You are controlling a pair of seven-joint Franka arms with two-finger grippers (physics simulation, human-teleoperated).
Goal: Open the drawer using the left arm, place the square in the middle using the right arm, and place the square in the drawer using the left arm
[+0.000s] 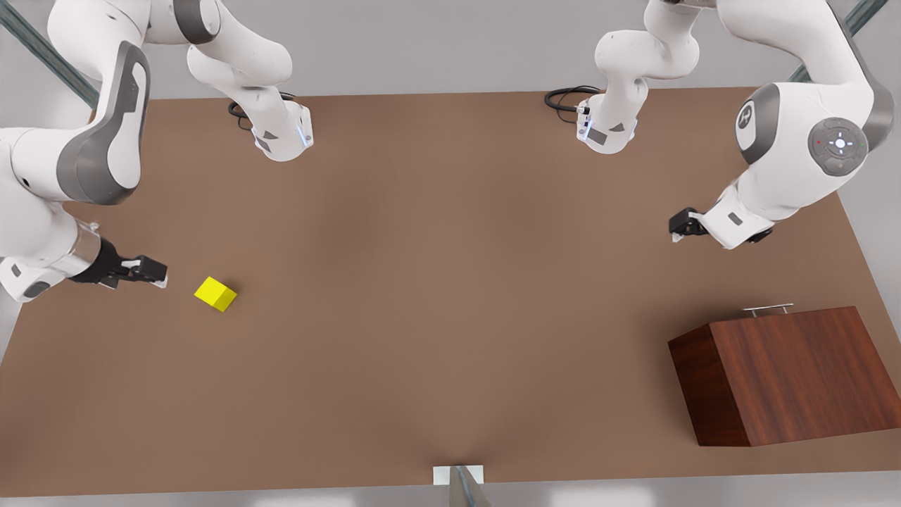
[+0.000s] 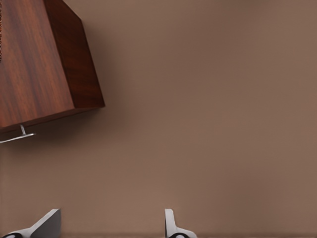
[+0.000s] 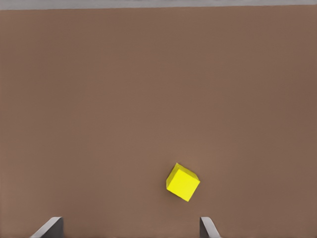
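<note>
Here we judge the square (image 1: 215, 293) to be light, rigid and smooth-faced; we would grip it across two opposite flat faces. It lies on the bench (image 1: 436, 282) near the edge on the front view's left, just beside the right hand (image 1: 156, 272), which is wide open and empty. The left hand (image 1: 677, 228), open too, hovers near the closed drawer's handle (image 1: 768, 309).

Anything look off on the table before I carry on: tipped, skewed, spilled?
Nothing stands out. The square sits flat on the table, turned a little, beside the open right gripper. The cabinet stands with its drawer closed, handle free; the open left gripper hovers apart from it.
</note>
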